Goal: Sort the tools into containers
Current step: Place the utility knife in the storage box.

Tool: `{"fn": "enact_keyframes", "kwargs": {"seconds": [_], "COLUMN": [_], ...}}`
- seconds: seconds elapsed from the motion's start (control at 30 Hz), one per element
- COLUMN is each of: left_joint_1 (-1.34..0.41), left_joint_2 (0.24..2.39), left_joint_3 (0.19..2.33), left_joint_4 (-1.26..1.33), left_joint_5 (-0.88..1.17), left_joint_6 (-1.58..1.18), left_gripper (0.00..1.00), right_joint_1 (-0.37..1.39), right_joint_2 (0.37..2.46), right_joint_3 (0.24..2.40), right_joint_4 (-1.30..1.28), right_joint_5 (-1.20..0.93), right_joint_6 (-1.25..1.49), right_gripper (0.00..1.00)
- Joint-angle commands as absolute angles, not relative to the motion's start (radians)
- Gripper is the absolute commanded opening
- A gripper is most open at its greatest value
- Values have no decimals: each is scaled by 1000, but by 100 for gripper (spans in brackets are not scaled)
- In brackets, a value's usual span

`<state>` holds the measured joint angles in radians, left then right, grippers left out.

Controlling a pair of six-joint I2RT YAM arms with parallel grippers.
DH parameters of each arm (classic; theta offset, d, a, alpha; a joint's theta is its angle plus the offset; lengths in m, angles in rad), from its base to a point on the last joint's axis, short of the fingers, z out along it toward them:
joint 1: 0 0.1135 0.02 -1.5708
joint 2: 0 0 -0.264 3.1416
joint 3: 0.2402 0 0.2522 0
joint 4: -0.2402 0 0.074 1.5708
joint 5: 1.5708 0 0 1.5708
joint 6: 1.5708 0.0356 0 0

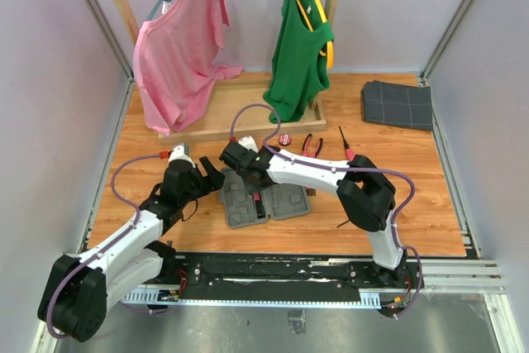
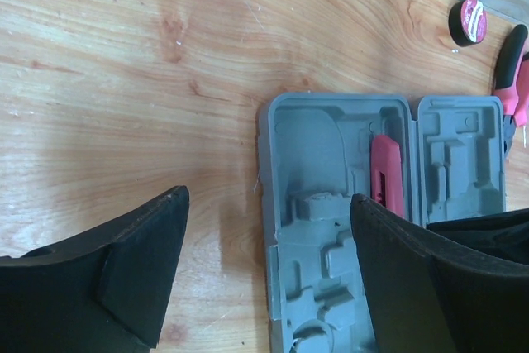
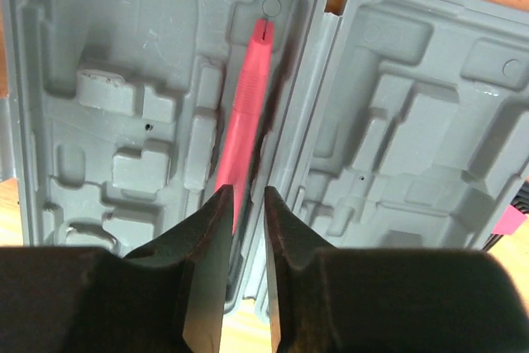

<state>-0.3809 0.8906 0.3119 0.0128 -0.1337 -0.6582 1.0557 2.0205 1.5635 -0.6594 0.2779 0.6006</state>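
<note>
Pink knife-like tool (image 3: 248, 105) lies in a slot of the grey case (image 3: 99, 22) by the hinge: judged light, stiff and slick, best pinched across its narrow handle; right gripper (image 3: 245, 204) jaws nearly together astride its near end, contact unclear; left gripper (image 2: 269, 196) jaws spread wide.

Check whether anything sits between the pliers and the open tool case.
Nothing lies on the tabletop between them. The pliers rest just beyond the far right corner of the grey tool case, with bare wood in the gap. The right arm's forearm spans above that gap, so a straight carry could meet it.
</note>
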Motion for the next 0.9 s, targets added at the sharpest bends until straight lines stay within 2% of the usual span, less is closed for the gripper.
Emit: {"fn": "enact_keyframes", "kwargs": {"seconds": [0.0,0.07,0.27,0.63,0.77,0.87], "left_joint_1": [-371,-371,-371,-365,-349,-325], "left_joint_2": [925,943,1037,1162,1200,1242], "left_joint_3": [293,293,317,388,418,438], "left_joint_4": [59,66,87,116,115,117], "left_joint_5": [-100,-94,-69,-33,-29,-3], "left_joint_6": [-696,-695,-680,-678,-673,-666], "left_gripper": [82,79,64,55,49,40], "right_joint_1": [1066,1068,1077,1077,1076,1077], "right_joint_2": [1946,1946,1947,1934,1934,1929], "right_joint_3": [1541,1544,1535,1499,1496,1490], "right_joint_4": [-656,-650,-628,-595,-595,-588], "right_joint_5": [293,280,262,268,275,276], "right_joint_6": [593,594,606,624,628,629], "right_gripper": [24,27,28,28,28,27]}}
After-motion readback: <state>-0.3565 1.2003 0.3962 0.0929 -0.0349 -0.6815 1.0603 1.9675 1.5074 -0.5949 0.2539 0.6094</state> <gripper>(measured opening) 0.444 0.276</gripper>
